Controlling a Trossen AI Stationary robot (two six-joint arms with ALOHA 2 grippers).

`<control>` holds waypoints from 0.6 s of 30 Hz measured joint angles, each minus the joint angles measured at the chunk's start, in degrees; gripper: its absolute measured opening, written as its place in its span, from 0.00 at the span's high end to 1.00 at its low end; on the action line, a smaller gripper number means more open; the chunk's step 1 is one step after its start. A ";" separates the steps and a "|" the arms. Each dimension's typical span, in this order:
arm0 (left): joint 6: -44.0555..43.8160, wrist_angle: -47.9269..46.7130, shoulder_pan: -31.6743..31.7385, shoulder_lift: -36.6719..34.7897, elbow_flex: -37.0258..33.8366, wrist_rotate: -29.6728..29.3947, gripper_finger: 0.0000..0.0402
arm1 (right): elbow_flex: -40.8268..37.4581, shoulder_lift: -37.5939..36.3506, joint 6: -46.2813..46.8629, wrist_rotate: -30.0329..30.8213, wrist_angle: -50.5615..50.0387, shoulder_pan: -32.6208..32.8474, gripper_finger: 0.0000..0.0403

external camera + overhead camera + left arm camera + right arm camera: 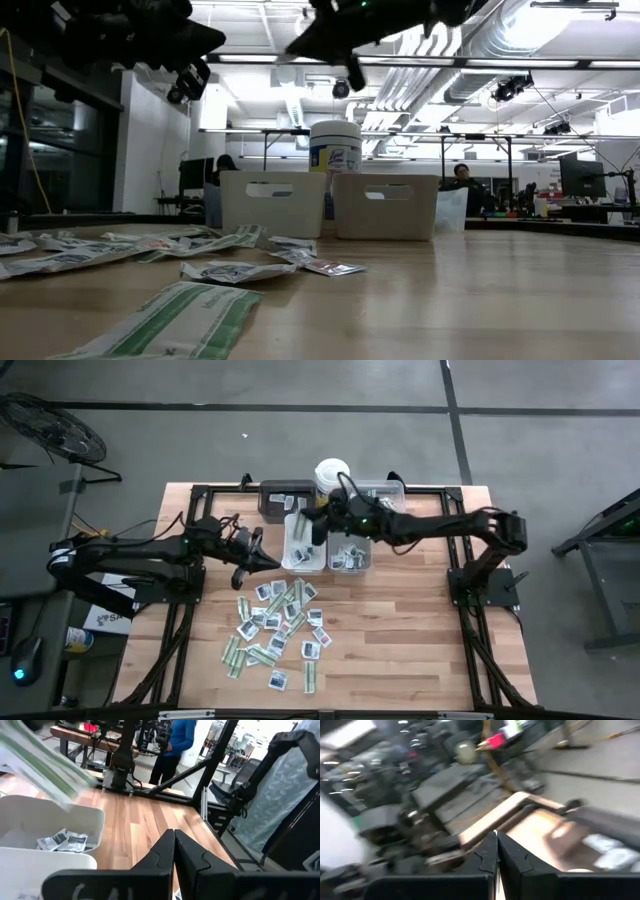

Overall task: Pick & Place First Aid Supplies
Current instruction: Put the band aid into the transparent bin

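Observation:
The first aid supplies [280, 625], small white sachets and green-and-white strips, lie flat in a loose pile on the wooden table [420, 630]. More packets [62, 840] lie inside the white trays [303, 555]. A blurred green-and-white strip [45, 765] shows in the air above the trays, held in my right gripper. My right gripper [305, 520] hangs shut over the trays' far side, and the strip is between its fingers [496, 840]. My left gripper [258, 555] is shut and empty, level, just left of the trays [174, 837].
A tall white canister [332, 470] stands behind the trays, between a dark tray [285, 495] and a clear tray [385, 490]. Bare wood lies to the right of the pile. People show in the room beyond the table [175, 740].

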 joint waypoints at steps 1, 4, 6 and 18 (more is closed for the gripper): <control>0.44 -0.50 0.00 -0.34 0.00 -0.01 1.00 | 0.00 -1.50 -0.60 1.94 -2.31 -0.34 1.00; 1.68 -2.62 0.00 -2.19 -0.02 -0.98 1.00 | 0.00 -6.43 -2.57 7.02 -9.93 -1.64 1.00; 2.38 -4.36 0.00 -3.81 0.00 -2.27 1.00 | 0.00 -10.08 -3.78 10.02 -15.00 -2.76 1.00; 4.97 -12.37 0.02 -11.20 0.00 -8.08 1.00 | -7.45 -31.54 -1.95 20.84 -40.78 -8.68 1.00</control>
